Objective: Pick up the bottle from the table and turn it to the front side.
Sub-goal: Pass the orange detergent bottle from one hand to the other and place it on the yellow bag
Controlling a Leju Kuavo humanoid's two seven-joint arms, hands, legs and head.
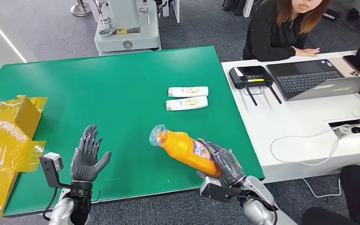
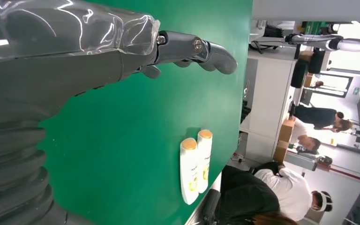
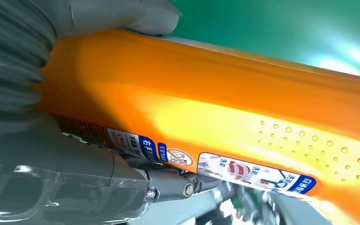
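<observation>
An orange bottle [image 1: 186, 150] with a clear cap and a printed label lies tilted over the near right part of the green table [image 1: 117, 84]. My right hand [image 1: 224, 163] grips its lower body; up close, the bottle [image 3: 225, 112] presses against my thumb and fingers [image 3: 168, 183]. My left hand [image 1: 87, 155] stands over the near left of the table with fingers apart and nothing in it; its fingers [image 2: 201, 51] reach out above the green top.
Two white shampoo bottles [image 1: 187, 97] lie side by side at the table's middle right, also seen as white bottles [image 2: 195, 165]. A yellow box and wrapping [image 1: 9, 136] sit at the left edge. A person [image 1: 281, 28] sits behind a white desk [image 1: 304, 122] with a laptop [image 1: 318, 77].
</observation>
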